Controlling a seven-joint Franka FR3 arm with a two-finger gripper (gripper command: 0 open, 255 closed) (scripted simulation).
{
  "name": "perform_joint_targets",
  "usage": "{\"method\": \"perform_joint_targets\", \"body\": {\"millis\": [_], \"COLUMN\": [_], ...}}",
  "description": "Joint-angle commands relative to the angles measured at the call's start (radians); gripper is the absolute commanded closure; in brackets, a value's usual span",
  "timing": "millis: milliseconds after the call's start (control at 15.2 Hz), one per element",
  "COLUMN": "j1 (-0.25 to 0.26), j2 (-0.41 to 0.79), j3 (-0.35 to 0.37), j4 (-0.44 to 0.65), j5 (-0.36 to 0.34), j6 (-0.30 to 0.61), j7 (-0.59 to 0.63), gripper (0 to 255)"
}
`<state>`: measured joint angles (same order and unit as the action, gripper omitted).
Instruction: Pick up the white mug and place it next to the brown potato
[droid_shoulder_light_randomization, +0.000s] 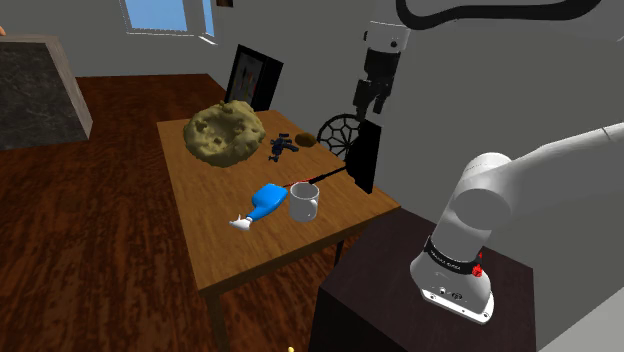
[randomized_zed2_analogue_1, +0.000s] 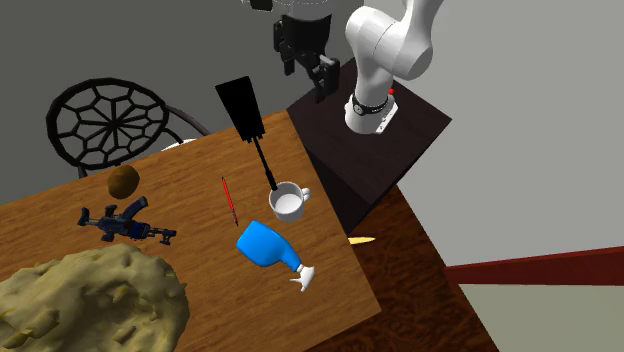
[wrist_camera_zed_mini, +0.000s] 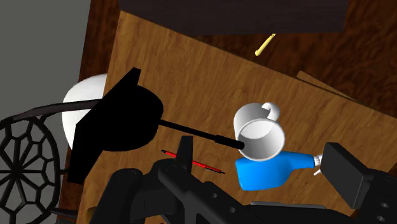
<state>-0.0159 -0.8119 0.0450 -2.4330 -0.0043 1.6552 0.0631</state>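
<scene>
At the stand's (droid_shoulder_light_randomization: 400, 290) side of the scene, the arm's black jaws are seen held high above the tabletop (droid_shoulder_light_randomization: 240, 255), spread apart and empty. The reach toward the mug is judged to be the step in hand, with no grasp yet made.

Below them, close to the tabletop's stand-side edge, the white mug (droid_shoulder_light_randomization: 304, 201) is found upright, mouth up, its handle turned toward the stand. It is crowded on two sides. A blue bottle (droid_shoulder_light_randomization: 262, 205) lies just beside it, and the thin handle of a black spatula-like tool (randomized_zed2_analogue_1: 240, 108) reaches to its rim.

The next move is judged to call for a descent over the mug, with the jaws lined up across its wall or rim so that neither bottle nor tool handle is struck.

Farther across, a red pen (randomized_zed2_analogue_1: 229, 198) is laid between mug and goal. Beyond it, well apart from the mug, the brown potato (randomized_zed2_analogue_1: 123, 181) is seen near a dark blue toy gun (randomized_zed2_analogue_1: 125, 225). A carry across the tabletop is therefore required. Farthest off, a large lumpy yellowish mass (droid_shoulder_light_randomization: 225, 130) is piled.
</scene>
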Motion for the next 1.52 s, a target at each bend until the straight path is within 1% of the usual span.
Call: {"method": "perform_joint_targets", "body": {"millis": [0, 330, 726, 1122, 1452], "j1": [0.000, 0.017, 0.036, 0.047, 0.049], "j2": [0.000, 0.091, 0.252, 0.462, 0.663], "j3": [0.000, 0.035, 0.079, 0.126, 0.162], "j4": [0.000, -0.085, -0.142, -0.146, -0.108], "j5": [0.000, 0.025, 0.048, 0.051, 0.025], "j6": [0.000, 0.174, 0.390, 0.601, 0.761], "j7": [0.000, 0.028, 0.062, 0.102, 0.149], "gripper": [0, 0, 0, 0, 0]}}
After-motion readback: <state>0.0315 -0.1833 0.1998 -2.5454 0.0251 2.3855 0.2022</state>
